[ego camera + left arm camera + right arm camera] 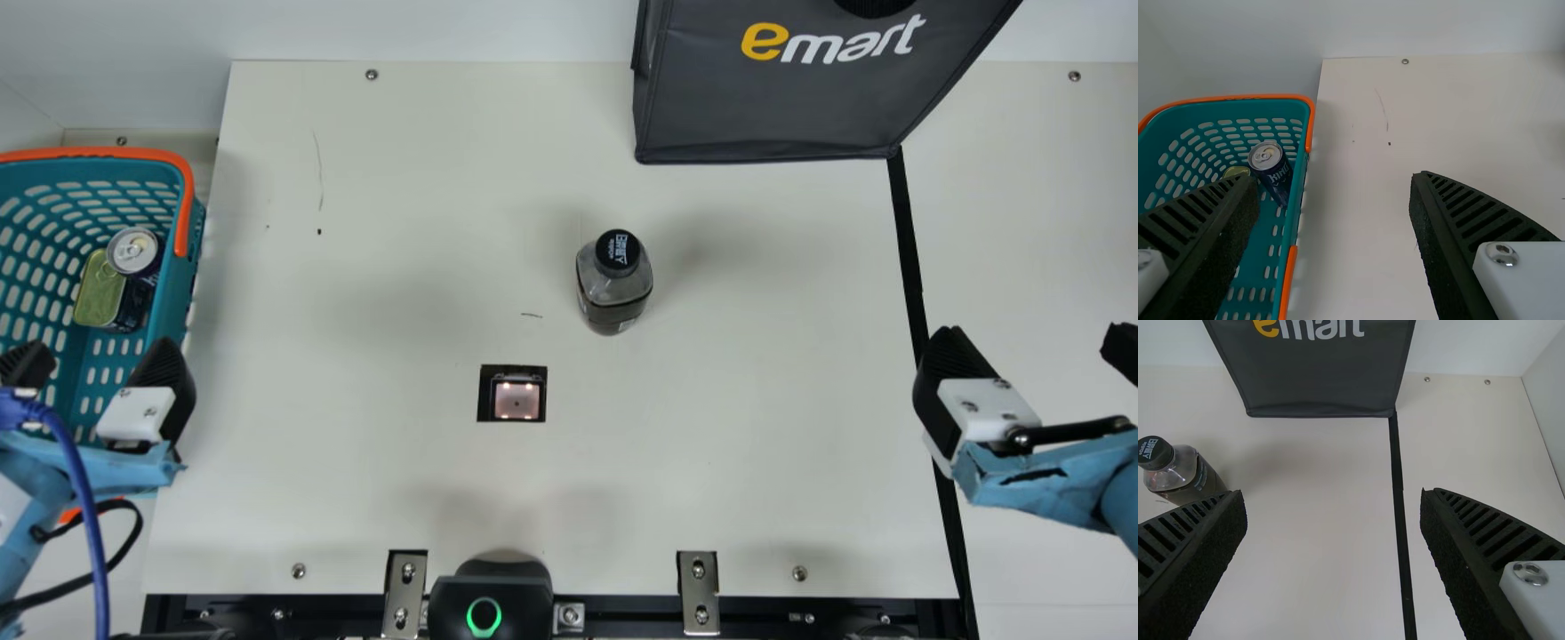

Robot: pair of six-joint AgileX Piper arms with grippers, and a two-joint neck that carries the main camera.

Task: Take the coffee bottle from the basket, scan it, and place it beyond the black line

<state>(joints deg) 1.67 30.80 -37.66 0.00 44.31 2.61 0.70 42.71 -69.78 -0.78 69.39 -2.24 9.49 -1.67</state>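
Observation:
The coffee bottle [613, 286] with its black cap stands upright on the table, behind and to the right of the square scanner window [516, 397]. In the right wrist view the bottle [1188, 477] is beyond one finger. My left gripper [100, 378] is open over the front part of the teal basket [187, 293]; its fingers frame the basket's right rim in its wrist view. My right gripper [1031, 356] stands open above the black line [909, 240], well right of the bottle; in its own view the right gripper [1331, 520] holds nothing.
A can [133, 252] and a yellow-lidded tin [100, 292] are in the basket. A dark bag [765, 107] stands at the back, by the far end of the line. A black device [491, 600] with a green ring sits at the front edge.

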